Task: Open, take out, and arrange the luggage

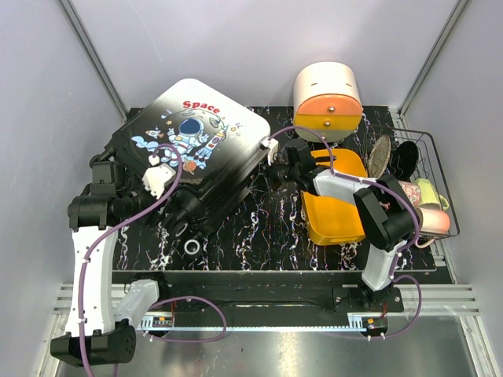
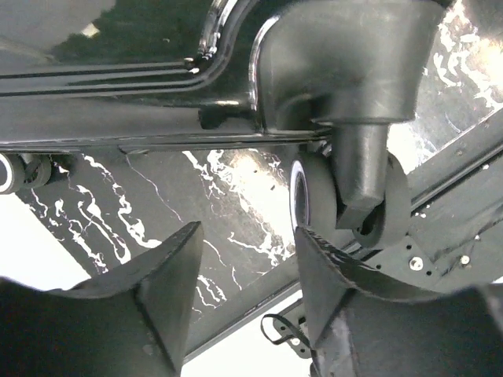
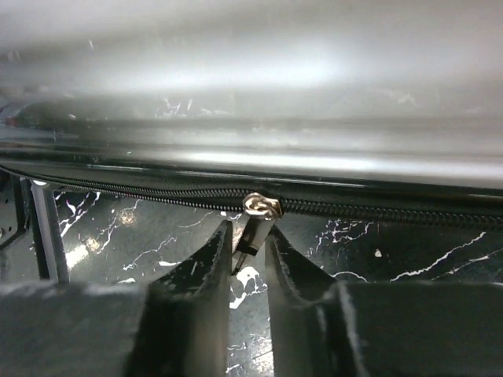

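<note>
Right claw (image 3: 249,239), narrowed on the zipper pull (image 3: 251,226), seemingly pinching it, below the closed luggage (image 3: 251,94) shell. Left claw (image 2: 244,267), spread wide and empty, just beside a luggage wheel (image 2: 313,196). Seen from above, luggage at the marbled mat's (image 1: 267,228) back left, astronaut print up.

Luggage (image 1: 196,133) left on table (image 1: 267,224); tray (image 1: 334,220) right; drawer box (image 1: 328,98) behind tray
</note>
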